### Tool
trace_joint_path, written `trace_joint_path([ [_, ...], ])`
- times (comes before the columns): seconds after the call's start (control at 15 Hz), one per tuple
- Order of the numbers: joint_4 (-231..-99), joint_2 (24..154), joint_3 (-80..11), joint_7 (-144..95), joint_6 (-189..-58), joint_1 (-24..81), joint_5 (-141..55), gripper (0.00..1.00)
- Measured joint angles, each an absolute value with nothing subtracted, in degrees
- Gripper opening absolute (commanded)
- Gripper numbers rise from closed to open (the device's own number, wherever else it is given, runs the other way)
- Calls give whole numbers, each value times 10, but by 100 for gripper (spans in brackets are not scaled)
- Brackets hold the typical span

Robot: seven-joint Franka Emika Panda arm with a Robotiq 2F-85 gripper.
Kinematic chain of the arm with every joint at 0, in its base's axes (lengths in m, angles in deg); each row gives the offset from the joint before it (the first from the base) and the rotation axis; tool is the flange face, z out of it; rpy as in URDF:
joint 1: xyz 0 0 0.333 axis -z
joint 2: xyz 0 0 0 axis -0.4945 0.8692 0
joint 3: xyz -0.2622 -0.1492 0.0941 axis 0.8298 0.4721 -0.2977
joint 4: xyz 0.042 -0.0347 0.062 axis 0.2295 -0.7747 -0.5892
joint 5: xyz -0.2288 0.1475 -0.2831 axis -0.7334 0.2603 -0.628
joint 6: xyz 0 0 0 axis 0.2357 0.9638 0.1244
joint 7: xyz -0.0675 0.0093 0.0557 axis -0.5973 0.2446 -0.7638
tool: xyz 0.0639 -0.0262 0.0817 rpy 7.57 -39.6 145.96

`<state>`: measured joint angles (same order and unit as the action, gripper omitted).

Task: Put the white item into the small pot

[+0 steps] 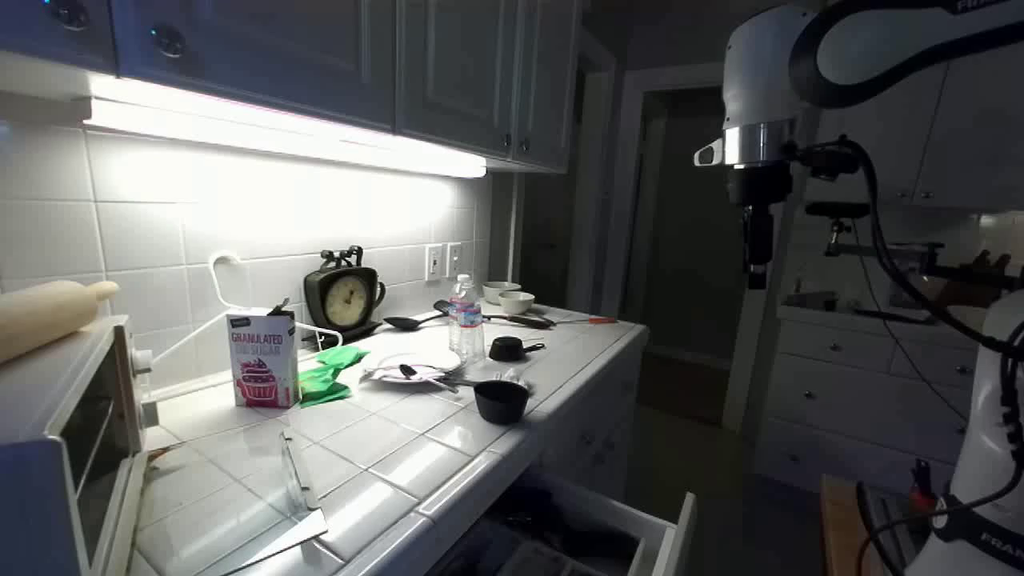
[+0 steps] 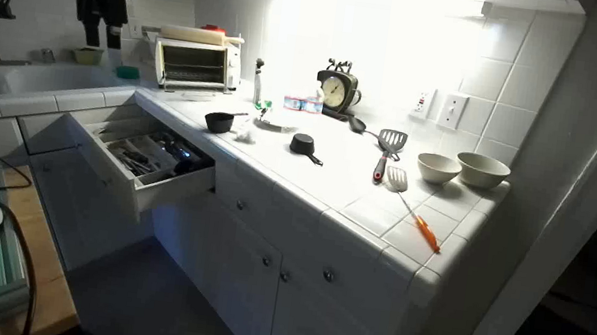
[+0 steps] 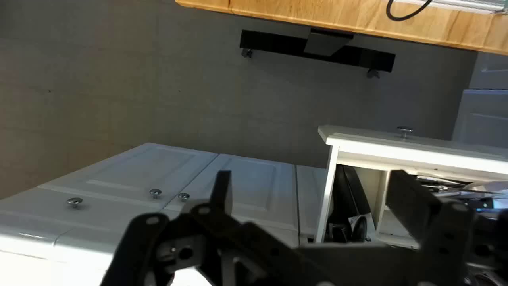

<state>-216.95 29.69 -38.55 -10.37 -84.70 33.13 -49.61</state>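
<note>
The small pot (image 1: pixel 502 404) is black, round and upright near the counter's front edge, dark inside, its handle pointing toward the back; in an exterior view the small pot (image 2: pixel 218 122) stands near the open drawer. Close beside it lies a crumpled whitish thing, apparently the white item (image 2: pixel 246 136); in an exterior view the white item (image 1: pixel 513 378) is partly hidden behind the pot's rim. High above and away from the counter hangs my gripper (image 2: pixel 103 43), fingers apart. In the wrist view the gripper (image 3: pixel 310 176) is open, with nothing between its fingers.
An open drawer (image 2: pixel 170 193) with utensils juts out below the pot. An upside-down black pan (image 2: pixel 302 144), a water bottle (image 1: pixel 466 324), a white plate (image 1: pixel 412 364), a sugar box (image 1: pixel 262 360), spatulas (image 2: pixel 397 178) and two bowls (image 2: pixel 439 169) occupy the counter.
</note>
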Motion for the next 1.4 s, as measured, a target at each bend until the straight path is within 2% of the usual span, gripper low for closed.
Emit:
trace_joint_path([
  [0.67, -2170, 296, -385, -94, -856, 325, -513, 100],
  [1.13, -2172, 304, -345, -96, -985, 311, -516, 100],
  [1.4, -2168, 359, -319, -132, -1051, 313, -480, 100],
])
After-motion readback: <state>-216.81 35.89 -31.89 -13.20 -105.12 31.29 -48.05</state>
